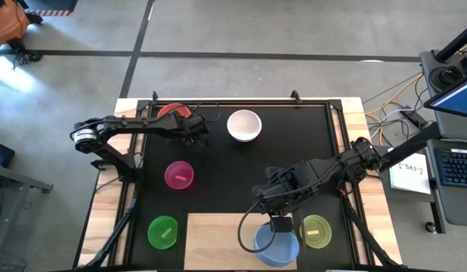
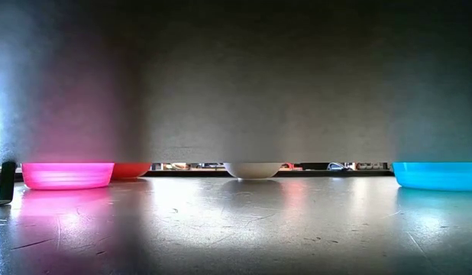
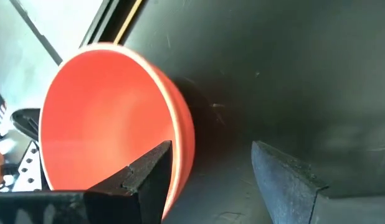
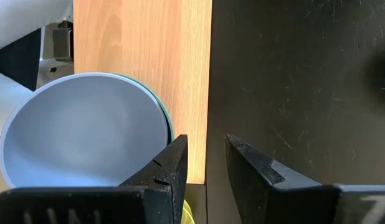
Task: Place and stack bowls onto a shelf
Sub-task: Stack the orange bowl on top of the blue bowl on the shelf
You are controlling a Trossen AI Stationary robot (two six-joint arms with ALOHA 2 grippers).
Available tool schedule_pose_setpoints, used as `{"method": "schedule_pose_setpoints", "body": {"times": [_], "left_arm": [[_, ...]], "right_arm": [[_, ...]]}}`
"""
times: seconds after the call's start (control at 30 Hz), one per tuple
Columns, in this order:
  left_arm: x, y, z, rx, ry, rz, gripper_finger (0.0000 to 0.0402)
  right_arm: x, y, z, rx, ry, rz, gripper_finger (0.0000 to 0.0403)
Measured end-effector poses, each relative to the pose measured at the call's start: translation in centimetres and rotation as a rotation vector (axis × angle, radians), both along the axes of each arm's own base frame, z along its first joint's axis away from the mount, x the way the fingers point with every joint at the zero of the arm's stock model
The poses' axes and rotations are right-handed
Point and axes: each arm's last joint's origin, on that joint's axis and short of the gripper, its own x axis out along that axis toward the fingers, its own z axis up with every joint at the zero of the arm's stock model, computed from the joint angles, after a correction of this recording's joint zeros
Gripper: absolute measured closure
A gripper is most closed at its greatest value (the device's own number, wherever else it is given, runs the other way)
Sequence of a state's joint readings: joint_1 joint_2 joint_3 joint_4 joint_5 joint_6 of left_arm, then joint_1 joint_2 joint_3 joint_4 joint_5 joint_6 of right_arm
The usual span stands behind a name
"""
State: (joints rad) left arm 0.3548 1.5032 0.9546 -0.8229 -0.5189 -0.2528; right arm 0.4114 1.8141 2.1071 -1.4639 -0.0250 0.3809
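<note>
Near edge: light-wood shelf (image 1: 218, 238) sits flush w/ the front of the black mat (image 1: 294, 147). Grey-blue bowl (image 1: 277, 245) rests on the shelf's right end, a teal rim showing under it in the right wrist view. Right gripper (image 1: 279, 225) hangs just over its rim, fingers a little apart, holding nothing. Yellow-green bowl (image 1: 316, 230) just right of it; green bowl (image 1: 162, 232) near front-left corner. Mid-mat: magenta bowl (image 1: 179, 174), open room around it. Far edge: white bowl (image 1: 244, 125), red bowl (image 3: 111, 118) by far-left corner w/ left gripper (image 1: 196, 130) open, one finger inside the rim, one outside. No readable labels.
</note>
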Motion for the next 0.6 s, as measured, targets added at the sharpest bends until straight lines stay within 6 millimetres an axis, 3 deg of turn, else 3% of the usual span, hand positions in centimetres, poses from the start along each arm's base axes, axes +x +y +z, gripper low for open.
{"method": "schedule_pose_setpoints", "body": {"times": [0.4,0.5,0.6], "left_arm": [[-1.9,0.9,-3.3,0.042,0.011,0.075,0.0213],[-2.3,1.0,-3.8,0.041,0.025,0.079,0.0255],[-2.4,0.9,-3.9,0.036,0.046,0.053,0.0329]], "right_arm": [[0.0,0.0,0.0,-0.004,-0.002,0.014,0.0307],[0.0,0.0,0.0,-0.007,-0.004,0.022,0.0307],[0.0,0.0,0.0,-0.007,-0.004,0.024,0.0307]]}}
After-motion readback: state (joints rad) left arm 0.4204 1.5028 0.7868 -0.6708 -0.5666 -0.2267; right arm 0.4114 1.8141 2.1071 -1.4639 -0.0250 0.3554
